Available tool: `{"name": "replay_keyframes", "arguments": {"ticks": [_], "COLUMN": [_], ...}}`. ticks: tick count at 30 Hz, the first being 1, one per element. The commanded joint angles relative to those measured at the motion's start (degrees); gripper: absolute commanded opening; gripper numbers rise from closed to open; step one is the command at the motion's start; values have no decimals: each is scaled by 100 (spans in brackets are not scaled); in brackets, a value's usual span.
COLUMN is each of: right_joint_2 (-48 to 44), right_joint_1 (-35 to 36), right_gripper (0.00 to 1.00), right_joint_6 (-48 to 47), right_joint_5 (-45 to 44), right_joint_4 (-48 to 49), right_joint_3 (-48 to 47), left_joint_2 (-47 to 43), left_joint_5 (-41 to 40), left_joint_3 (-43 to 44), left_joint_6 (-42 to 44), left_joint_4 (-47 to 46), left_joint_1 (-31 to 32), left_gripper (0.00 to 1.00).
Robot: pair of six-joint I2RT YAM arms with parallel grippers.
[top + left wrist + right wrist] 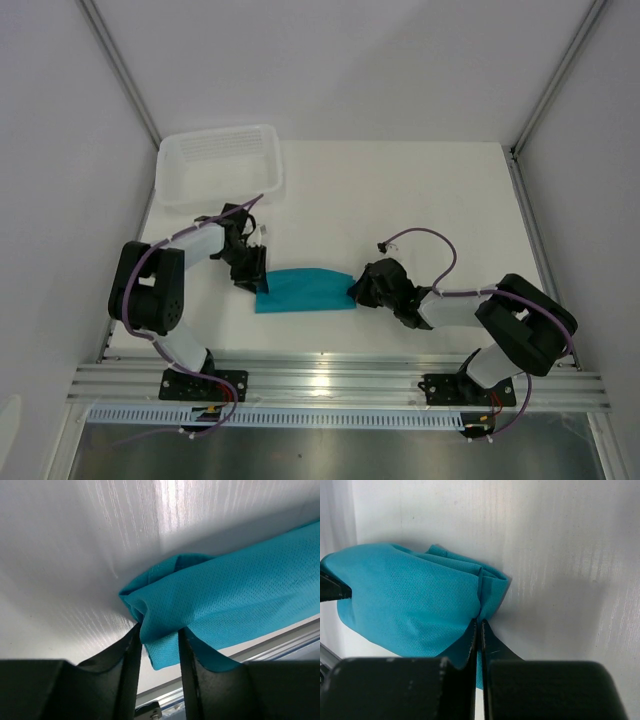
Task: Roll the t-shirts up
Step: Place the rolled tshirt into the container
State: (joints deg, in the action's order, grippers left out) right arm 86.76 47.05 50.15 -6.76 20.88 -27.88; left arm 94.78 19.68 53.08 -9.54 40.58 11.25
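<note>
The teal t-shirt [305, 290] lies on the white table as a long narrow folded band between my two grippers. My left gripper [258, 282] is at its left end. In the left wrist view a bunched fold of the t-shirt [225, 595] fills the space between the two black fingers and touches both, with a flap hanging below, so the left gripper [159, 630] is closing on cloth. My right gripper [355, 292] is at the right end. In the right wrist view the right gripper [479, 622] has its jaws pressed together on a thin edge of the t-shirt [410, 605].
A white plastic tray [220, 162] stands at the back left of the table, behind the left arm. An aluminium rail [330, 385] runs along the near edge just in front of the shirt. White walls close in the table on both sides.
</note>
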Motion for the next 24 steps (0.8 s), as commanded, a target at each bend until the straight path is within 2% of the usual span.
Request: {"name": "replay_keyframes", "arguments": {"ticks": [1, 4, 5, 6, 9, 10, 13, 17, 24], "right_joint_2": [-80, -150, -194, -221, -335, -379, -520, -450, 332], "right_joint_1": [50, 41, 41, 41, -20, -64, -283, -328, -494], "right_gripper": [0, 0, 0, 0, 16, 32, 46, 50, 52], "right_joint_6": [83, -5, -49, -110, -312, -374, -594, -840, -490], "right_joint_5": [-71, -79, -88, -71, 17, 69, 421, 422, 1044], "right_joint_4": [-5, -84, -137, -172, -357, -444, -637, -1183, -552], "right_joint_3": [63, 19, -24, -51, -130, -130, -191, -508, -526], "left_joint_2": [233, 313, 356, 374, 409, 383, 304, 260, 260], "left_joint_5": [-132, -105, -148, -149, -61, -70, -96, -114, -96], "left_joint_3": [361, 431, 449, 466, 519, 484, 431, 387, 405], "left_joint_6": [-162, -118, -110, -101, -92, -92, -74, -57, -22], "left_joint_4": [284, 363, 354, 372, 363, 328, 214, 126, 82], "left_joint_1": [-26, -61, -70, -113, -193, -202, -228, -228, -228], "left_gripper": [36, 20, 7, 1, 1, 1, 1, 1, 1]}}
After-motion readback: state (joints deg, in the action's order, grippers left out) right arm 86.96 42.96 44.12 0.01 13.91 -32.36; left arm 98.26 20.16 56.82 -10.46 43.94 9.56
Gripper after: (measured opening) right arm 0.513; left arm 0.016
